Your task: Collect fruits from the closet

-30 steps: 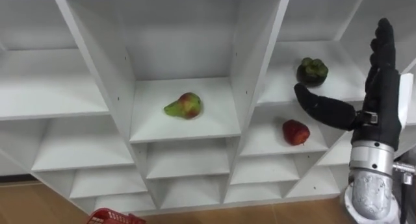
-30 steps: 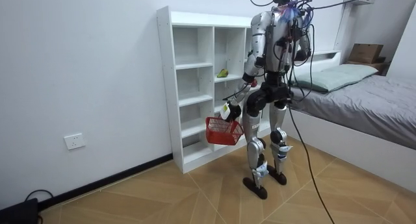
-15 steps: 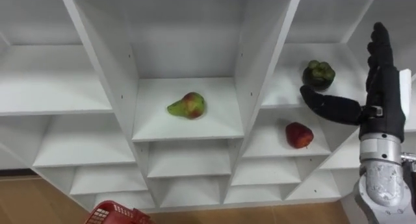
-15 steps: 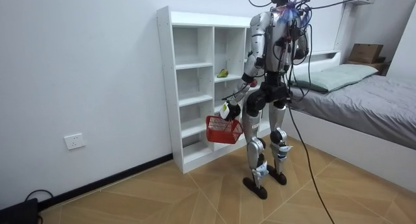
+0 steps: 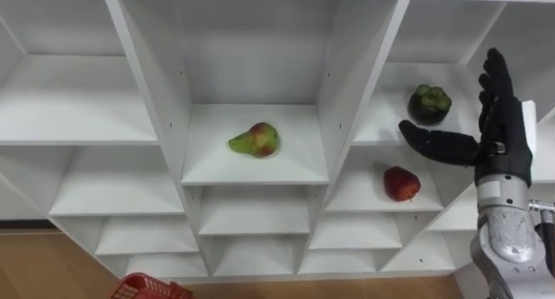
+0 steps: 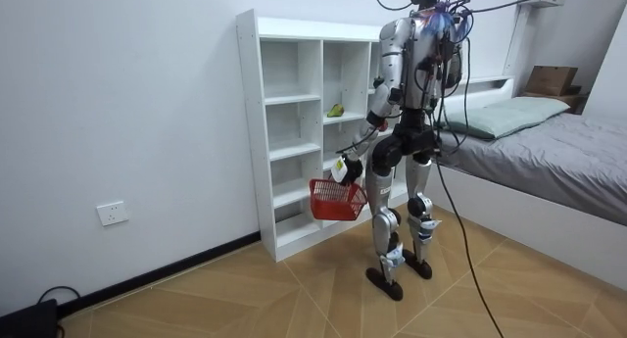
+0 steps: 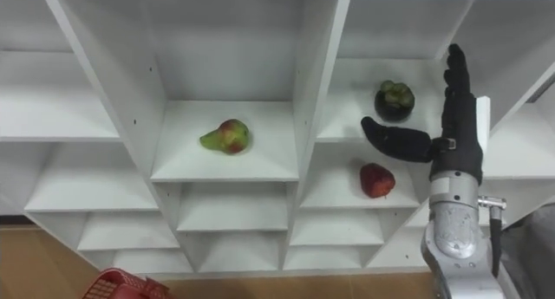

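Note:
A green-red pear point(image 5: 252, 139) lies on the middle shelf of the white closet point(image 5: 152, 91). One column to the right, a dark green fruit point(image 5: 430, 102) sits on the same level and a red fruit point(image 5: 401, 183) lies one shelf lower. My right hand point(image 5: 499, 134) is open and raised in front of that right column, fingers pointing up. Its thumb reaches left between the two fruits and touches neither. My left hand point(image 6: 342, 169) hangs low at my side, shut on the handle of a red basket point(image 6: 336, 198). The basket's rim point(image 5: 143, 288) peeks in at the bottom left.
I stand upright on the wooden floor facing the closet. The other compartments hold nothing. A bed point(image 6: 549, 152) stands at the room view's right, close at my right side. A white wall point(image 6: 118, 113) runs along the room view's left.
The whole eye view has shifted slightly, so fruits sit a little further right and lower. My right hand stays open before the right column. The basket still hangs from my left hand.

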Controlling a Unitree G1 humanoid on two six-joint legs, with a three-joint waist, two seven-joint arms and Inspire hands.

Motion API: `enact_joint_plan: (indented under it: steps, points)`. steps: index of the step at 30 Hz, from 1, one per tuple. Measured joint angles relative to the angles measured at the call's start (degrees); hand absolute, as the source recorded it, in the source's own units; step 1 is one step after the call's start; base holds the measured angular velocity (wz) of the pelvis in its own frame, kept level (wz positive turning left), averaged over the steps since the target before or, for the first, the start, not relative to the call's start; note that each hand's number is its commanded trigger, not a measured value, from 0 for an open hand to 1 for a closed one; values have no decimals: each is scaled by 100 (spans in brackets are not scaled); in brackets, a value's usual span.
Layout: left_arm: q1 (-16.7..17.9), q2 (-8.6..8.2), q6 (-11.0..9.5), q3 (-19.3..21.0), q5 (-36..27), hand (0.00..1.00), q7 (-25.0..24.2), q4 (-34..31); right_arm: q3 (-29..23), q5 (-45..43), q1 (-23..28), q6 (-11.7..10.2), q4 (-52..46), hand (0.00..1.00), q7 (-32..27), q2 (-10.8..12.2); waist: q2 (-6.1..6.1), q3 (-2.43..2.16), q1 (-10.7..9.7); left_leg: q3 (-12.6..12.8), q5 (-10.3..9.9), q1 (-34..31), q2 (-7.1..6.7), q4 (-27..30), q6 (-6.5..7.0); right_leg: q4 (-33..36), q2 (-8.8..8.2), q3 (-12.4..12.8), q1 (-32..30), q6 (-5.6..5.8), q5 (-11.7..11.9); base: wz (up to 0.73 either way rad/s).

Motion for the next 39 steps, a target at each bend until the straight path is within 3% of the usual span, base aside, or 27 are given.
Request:
enact_joint_plan:
  steps: [9, 17, 24, 39]
  points:
    - [21, -4, 222, 116, 110, 100, 9, -1, -103, 58, -179, 250, 203, 0, 7, 1, 48, -1, 13, -11, 5, 4, -1, 1, 2, -3, -4, -8, 3, 0, 0, 0]
    - [73, 1, 323, 119, 360, 100, -91, -5, -111, 39, -352, 356, 650, 0, 185, 2, -54, 1, 15, -15, 13, 11, 1, 17, -1, 2, -10, -41, 24, 0, 0, 0]
    - [76, 2, 351, 118, 495, 100, -201, -2, -124, -196, -407, 358, 901, 0, 427, 1, -76, 20, 19, -36, 12, -2, 3, 26, -1, 11, -6, -44, 22, -6, 4, 0]
    - [92, 0, 420, 106, 616, 100, -378, -4, -122, -469, -463, 364, 972, 0, 625, -2, -34, -7, 3, -75, 12, -5, 1, 38, -2, 15, -6, -63, 26, -8, 5, 0]
